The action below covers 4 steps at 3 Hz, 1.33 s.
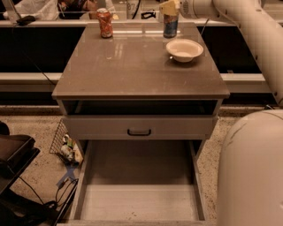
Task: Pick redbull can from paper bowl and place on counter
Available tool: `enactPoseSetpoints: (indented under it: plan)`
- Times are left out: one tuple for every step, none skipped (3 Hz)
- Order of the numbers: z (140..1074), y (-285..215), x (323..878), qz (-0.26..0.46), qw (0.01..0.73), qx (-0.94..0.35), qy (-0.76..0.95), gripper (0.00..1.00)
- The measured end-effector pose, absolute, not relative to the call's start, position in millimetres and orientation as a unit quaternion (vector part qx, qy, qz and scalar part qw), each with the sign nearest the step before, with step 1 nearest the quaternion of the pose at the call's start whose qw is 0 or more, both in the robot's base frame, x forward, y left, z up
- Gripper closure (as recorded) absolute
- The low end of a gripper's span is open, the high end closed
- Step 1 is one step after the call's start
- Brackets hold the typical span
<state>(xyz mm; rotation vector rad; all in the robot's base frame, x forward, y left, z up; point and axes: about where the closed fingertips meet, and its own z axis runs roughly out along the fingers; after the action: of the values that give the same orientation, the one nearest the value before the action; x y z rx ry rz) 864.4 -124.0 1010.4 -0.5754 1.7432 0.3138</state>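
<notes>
The redbull can (170, 26), slim, blue and silver, hangs from my gripper (169, 8), whose yellow-tipped fingers are shut on its top. The can is upright over the back of the counter (132, 75), just left of and behind the paper bowl (185, 50). I cannot tell whether its base touches the counter. The bowl is white, empty, and sits at the counter's right rear. My arm (247, 26) reaches in from the upper right.
An orange-red soda can (105, 23) stands at the counter's back left. Below the top, one drawer (139, 128) with a black handle is closed and the lower drawer (139, 194) is pulled far out. A wire basket (64, 143) sits on the floor at left.
</notes>
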Motion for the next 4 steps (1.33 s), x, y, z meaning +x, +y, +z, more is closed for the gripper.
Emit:
enactPoseSetpoints:
  plan:
    - [1029.7,-77.7,844.3,0.165,0.59,-0.272,0.742,1.0]
    - [1008.9,-23.6,824.2,0.208,0.561,-0.302,0.742,1.0]
    - [970.2,20.9,809.1,0.245,0.522,-0.328,0.748,1.0]
    - [944.3,62.5,801.1,0.274,0.498,-0.347,0.746,1.0]
